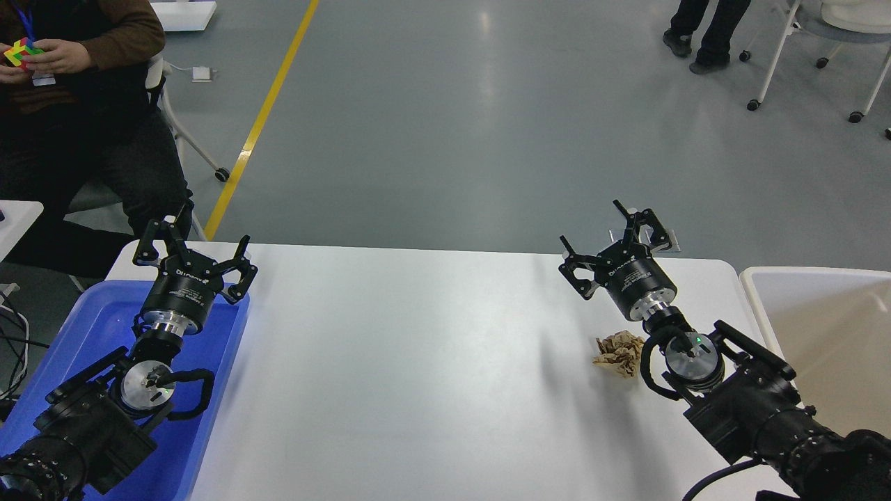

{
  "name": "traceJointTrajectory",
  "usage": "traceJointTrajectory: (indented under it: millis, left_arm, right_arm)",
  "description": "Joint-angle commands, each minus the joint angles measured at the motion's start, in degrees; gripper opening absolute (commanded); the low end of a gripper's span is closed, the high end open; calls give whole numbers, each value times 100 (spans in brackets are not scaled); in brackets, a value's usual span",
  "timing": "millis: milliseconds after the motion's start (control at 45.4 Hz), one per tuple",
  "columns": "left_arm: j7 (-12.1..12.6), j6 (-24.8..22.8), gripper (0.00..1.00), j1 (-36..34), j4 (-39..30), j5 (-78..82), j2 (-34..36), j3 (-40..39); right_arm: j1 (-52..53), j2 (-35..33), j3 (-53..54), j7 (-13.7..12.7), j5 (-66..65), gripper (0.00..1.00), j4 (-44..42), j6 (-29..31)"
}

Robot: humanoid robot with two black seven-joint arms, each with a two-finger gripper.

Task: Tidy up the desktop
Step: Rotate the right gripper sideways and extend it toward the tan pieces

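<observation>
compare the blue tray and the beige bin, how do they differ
The blue tray is bright blue and sits at the desktop's left edge, under the left gripper. The beige bin is pale cream and sits at the right edge, beside the right arm. Both look empty where visible.

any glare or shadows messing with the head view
Head view: soft ceiling-light glare streaks on the grey floor; the desktop is evenly lit, with a faint shadow left of the crumpled paper; everything is in sharp focus.
</observation>
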Motion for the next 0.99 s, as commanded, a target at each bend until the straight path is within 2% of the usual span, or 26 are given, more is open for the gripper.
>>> traceJointTrajectory:
  millis: [0,375,595,772,970]
  left_arm:
    - [9,0,100,9,0,-8,0,-8]
    - [0,0,100,0,0,-17,9,1]
    - [0,0,100,0,0,-17,9,1]
    - [0,0,100,0,0,-17,9,1]
    - [0,0,100,0,0,-17,9,1]
  right_arm:
    - [182,-27,1,0,-279,100,-186,26]
    - [147,-229,-8,0,-473,100,7,35]
    - [156,-677,-17,-18,-482,100,314,35]
    - [147,-1424,-52,-44,-508,100,1271,18]
    - [103,-2522,-377,-44,-1140,100,2555,35]
